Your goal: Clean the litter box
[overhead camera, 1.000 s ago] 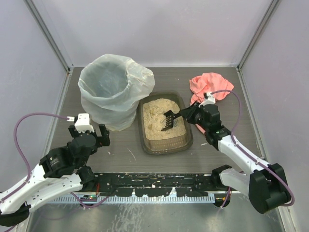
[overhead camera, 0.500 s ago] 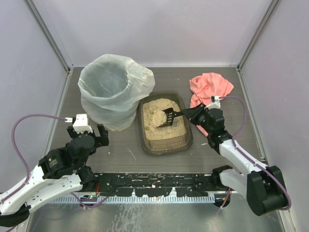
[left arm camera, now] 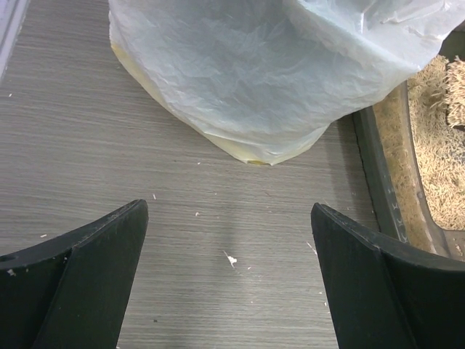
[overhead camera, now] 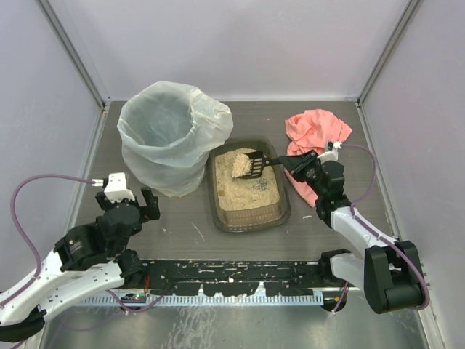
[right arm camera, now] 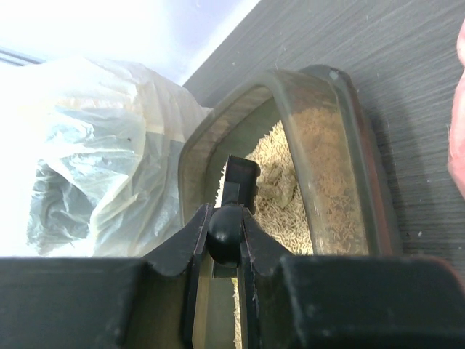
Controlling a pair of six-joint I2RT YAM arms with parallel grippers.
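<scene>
Pale walls (overhead camera: pixel 240 43) enclose a grey wood-grain table (overhead camera: pixel 182 218) where two robot arms work from the near edge. At the centre of the table sits the litter box (overhead camera: pixel 247 224), a shallow dark tray with rounded corners, holding tan sandy litter (overhead camera: pixel 251 193). Its far left corner is just beside a tall bin (overhead camera: pixel 171 138) lined with a translucent white bag, which stands at the left rear. A crumpled pink cloth (overhead camera: pixel 316 131) lies at the right rear, just beside the right arm's wrist.

The right gripper (overhead camera: pixel 290 161) reaches in from the right, its fingers clamped tight on the handle of a small black slotted scoop (overhead camera: pixel 243 166). The scoop carries a heap of litter and sits over the far end of the box, on the side nearest the bin. The right wrist camera shows the rounded handle end pinched between the two fingers, with the box's translucent wall beyond it.

The left gripper (overhead camera: pixel 129 202) hangs over bare table to the near left of the bin, its jaws spread wide and holding nothing. The left wrist camera shows the two black fingers (left arm camera: pixel 87 269) well apart, the bag's bulging base ahead and scattered litter specks (left arm camera: pixel 231 259) on the wood between them.
</scene>
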